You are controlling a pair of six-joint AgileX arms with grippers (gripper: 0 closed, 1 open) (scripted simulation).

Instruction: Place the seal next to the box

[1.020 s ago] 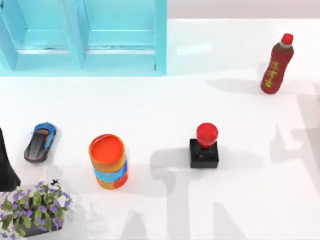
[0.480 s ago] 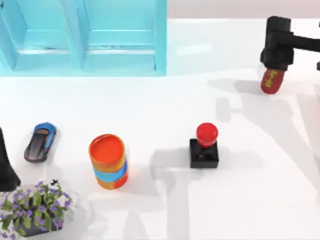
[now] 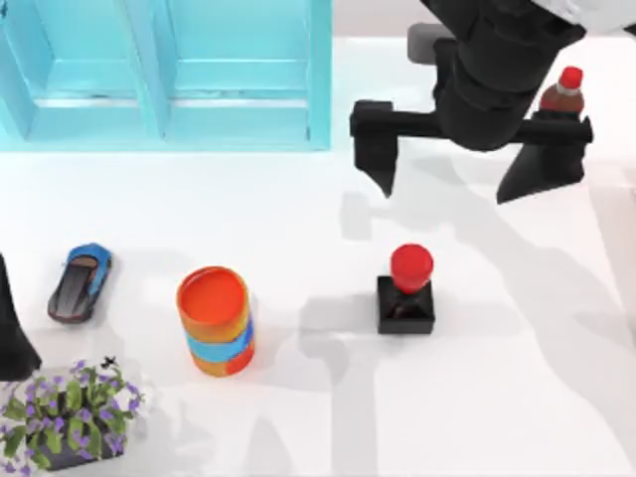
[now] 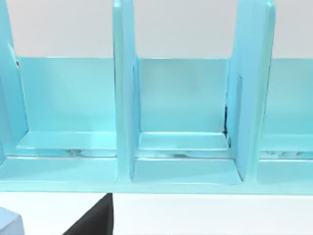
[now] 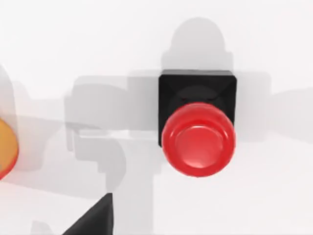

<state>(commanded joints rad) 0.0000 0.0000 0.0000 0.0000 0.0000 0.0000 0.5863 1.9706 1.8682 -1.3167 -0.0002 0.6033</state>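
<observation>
The right pincer (image 3: pixel 462 169) hangs high over the bench (image 3: pixel 298 219), fingers (image 3: pixel 376 149) spread wide and holding nothing. At its 6 o'clock stands the seal (image 3: pixel 407 291), upright and untouched, red knob over black base; the right wrist view looks straight down on it (image 5: pixel 197 132). A red-capped bottle (image 3: pixel 563 91) peeks out at the pincer's 2 o'clock. The orange-lidded canister (image 3: pixel 215 319) sits well apart at the seal's 9 o'clock. The left arm (image 3: pixel 12 333) is parked at the bench's left edge.
</observation>
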